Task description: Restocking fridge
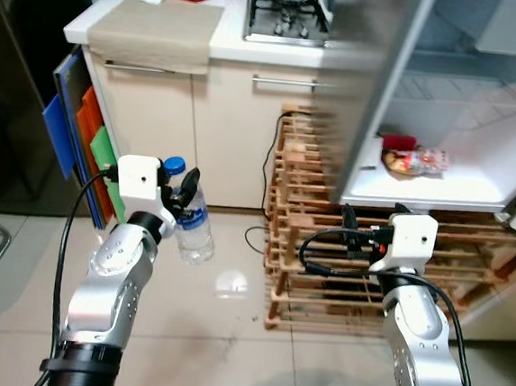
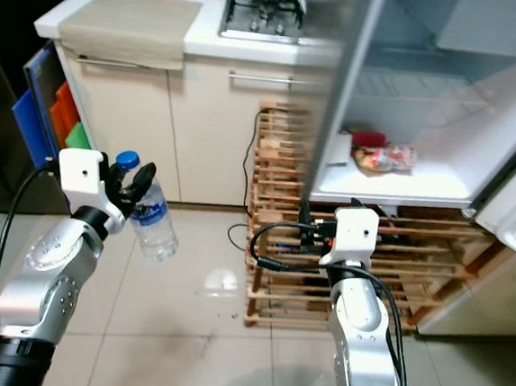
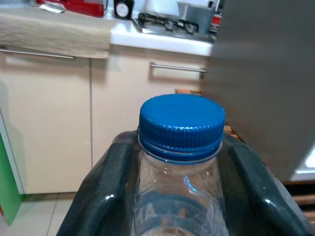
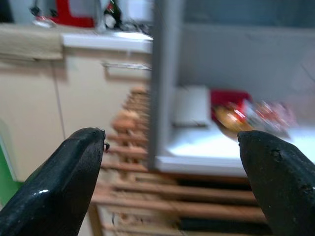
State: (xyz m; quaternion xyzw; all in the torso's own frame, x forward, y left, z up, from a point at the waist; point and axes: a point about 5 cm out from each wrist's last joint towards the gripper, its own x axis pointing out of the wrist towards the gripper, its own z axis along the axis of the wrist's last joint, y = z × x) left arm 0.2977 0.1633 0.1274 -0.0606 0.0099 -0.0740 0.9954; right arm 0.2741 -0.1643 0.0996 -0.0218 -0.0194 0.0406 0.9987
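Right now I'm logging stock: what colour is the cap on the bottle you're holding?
Blue. The cap on the bottle shows best in the left wrist view.

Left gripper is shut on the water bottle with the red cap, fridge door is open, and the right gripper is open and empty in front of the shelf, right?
Not quite: the cap is blue, not red, as the left wrist view shows. The left gripper is shut on the water bottle just under its cap. The rest holds: the fridge door is open, and the right gripper is open and empty before the shelf.
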